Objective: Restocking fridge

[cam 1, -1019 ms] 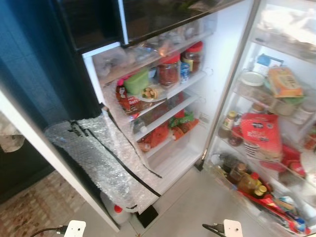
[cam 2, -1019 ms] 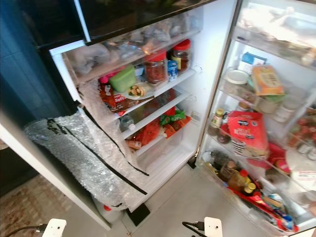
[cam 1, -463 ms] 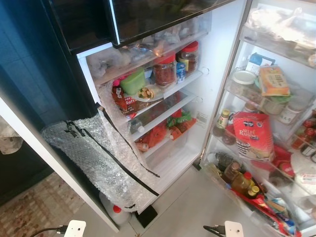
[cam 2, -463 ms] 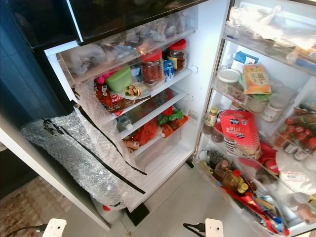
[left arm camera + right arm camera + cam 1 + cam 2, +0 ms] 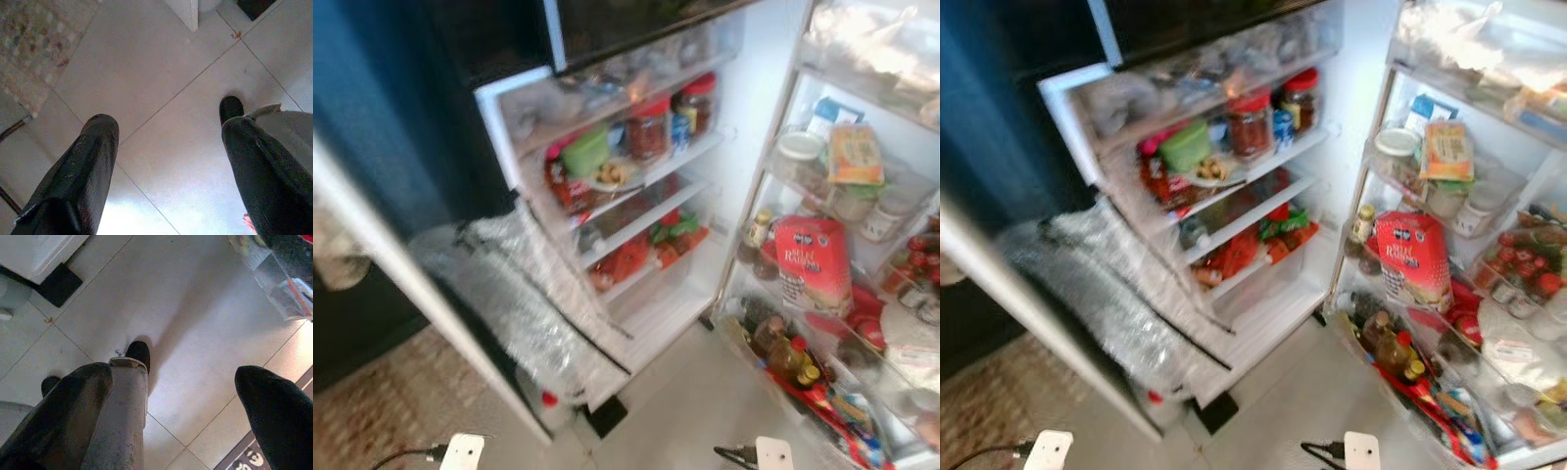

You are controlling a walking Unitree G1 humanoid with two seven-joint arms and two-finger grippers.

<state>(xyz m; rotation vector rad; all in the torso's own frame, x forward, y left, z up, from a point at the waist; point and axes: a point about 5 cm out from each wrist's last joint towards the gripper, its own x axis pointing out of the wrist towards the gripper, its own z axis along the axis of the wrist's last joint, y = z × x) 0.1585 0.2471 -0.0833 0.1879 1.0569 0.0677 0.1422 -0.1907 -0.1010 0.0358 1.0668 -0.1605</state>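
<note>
the fridge [image 5: 744,147] stands open ahead, shelves and right door packed. left gripper [image 5: 166,161] and right gripper [image 5: 181,406] hang low over the floor [image 5: 146,73], fingers apart, empty.

Right claw [image 5: 173,404] spread open above the pale tiled floor [image 5: 195,323]

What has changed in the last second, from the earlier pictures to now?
The head camera shifted and blurred, and the fridge door swung a little. Nothing was gripped or released. The open white fridge and its red-lidded glass jars stayed put; the red-and-white flour bag moved with the door. Both the left gripper and right gripper hang open over the floor.
</note>
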